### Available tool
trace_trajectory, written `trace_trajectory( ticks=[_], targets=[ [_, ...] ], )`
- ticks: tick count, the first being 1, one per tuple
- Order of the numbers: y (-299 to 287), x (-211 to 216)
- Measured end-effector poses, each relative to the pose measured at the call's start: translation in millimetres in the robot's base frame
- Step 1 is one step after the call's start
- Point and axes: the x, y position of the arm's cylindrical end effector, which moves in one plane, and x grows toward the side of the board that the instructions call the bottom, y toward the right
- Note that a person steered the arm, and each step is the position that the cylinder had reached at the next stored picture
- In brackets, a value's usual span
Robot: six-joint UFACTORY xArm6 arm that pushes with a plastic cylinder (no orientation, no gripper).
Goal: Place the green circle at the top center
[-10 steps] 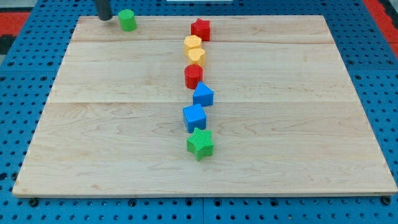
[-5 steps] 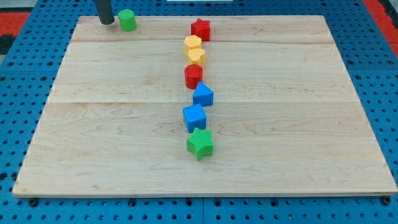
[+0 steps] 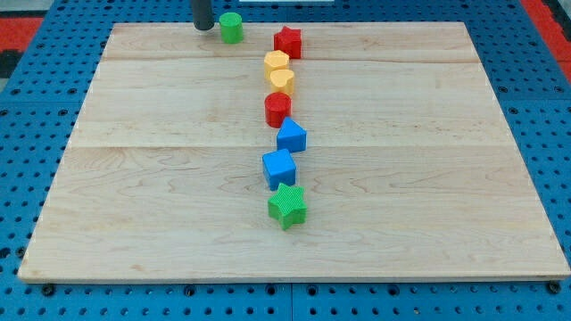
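Note:
The green circle (image 3: 232, 28) stands near the board's top edge, a little left of centre. My tip (image 3: 203, 26) is just to its left, close against it or touching. A red star (image 3: 287, 41) lies to the right of the green circle, apart from it.
Below the red star a column runs down the middle of the wooden board (image 3: 134, 178): a yellow hexagon, a yellow heart, a red block (image 3: 277, 109), two blue blocks (image 3: 291, 136) (image 3: 279, 168) and a green star (image 3: 287, 206).
My tip has moved right along the top edge, and the green circle has slid right with it, toward the red star. The other blocks have not moved.

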Motion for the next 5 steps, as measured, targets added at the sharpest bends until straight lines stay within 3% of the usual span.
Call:
trace_trajectory(
  ticks=[2, 5],
  targets=[
    [81.8, 24.5],
    [66.0, -4.3]
  ],
)
